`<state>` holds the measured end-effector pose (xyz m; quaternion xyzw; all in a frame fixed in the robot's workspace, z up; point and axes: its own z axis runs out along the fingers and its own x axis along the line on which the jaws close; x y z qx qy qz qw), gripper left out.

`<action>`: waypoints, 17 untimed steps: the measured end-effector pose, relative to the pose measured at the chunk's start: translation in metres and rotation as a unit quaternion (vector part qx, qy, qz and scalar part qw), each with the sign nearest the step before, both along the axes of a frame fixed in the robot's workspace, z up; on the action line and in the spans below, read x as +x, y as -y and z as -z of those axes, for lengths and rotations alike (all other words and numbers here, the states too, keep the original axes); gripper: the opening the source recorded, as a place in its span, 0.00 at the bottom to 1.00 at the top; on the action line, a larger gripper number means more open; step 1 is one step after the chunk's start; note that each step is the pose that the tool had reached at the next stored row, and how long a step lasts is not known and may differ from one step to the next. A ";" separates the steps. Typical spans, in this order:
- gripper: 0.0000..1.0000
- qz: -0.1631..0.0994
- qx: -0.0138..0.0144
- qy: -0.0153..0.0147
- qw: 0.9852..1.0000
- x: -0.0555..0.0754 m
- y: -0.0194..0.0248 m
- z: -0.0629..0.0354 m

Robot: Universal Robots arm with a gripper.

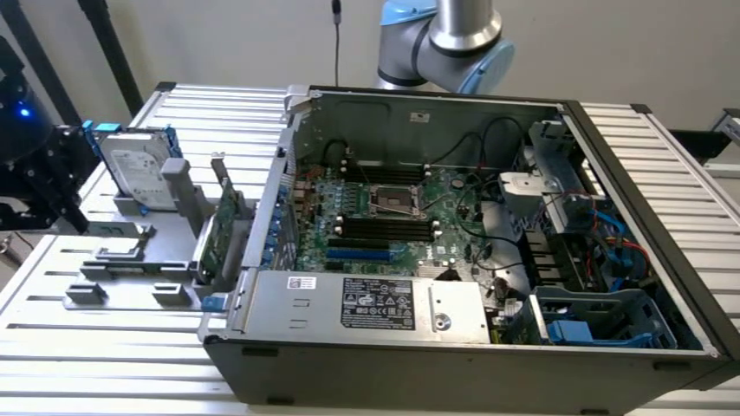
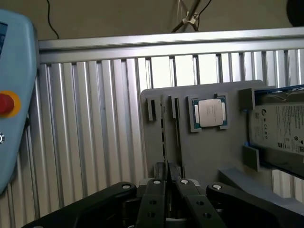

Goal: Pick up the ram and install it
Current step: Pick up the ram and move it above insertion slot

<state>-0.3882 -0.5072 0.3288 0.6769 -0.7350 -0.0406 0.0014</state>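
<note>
My gripper (image 2: 166, 183) is shut, its two black fingers nearly touching. A thin dark strip stands out from between them, seen edge-on; it looks like the ram (image 2: 164, 142). It hangs over the grey parts fixture (image 2: 204, 156). In the exterior view, the gripper (image 1: 41, 186) is a dark block at the exterior view's left, above and beside the fixture (image 1: 127, 269). The open computer case (image 1: 463, 364) lies to the exterior view's right. The long black memory slots (image 1: 382, 227) on its green motherboard have nothing in them.
On the fixture sit a processor chip (image 2: 210, 113), a hard drive (image 1: 137, 169) and an upright green expansion card (image 1: 222, 230). A power supply (image 1: 370, 303) and drive cages (image 1: 601, 321) crowd the case's near side. A blue teach pendant (image 2: 14, 95) lies on the ribbed table.
</note>
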 end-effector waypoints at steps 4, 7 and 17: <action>0.14 0.000 0.000 0.000 1.000 0.004 0.0000 -0.0181; 0.14 0.000 0.001 0.000 1.000 0.012 0.0000 -0.0313; 0.14 0.000 0.008 -0.002 1.000 0.055 0.0000 -0.0623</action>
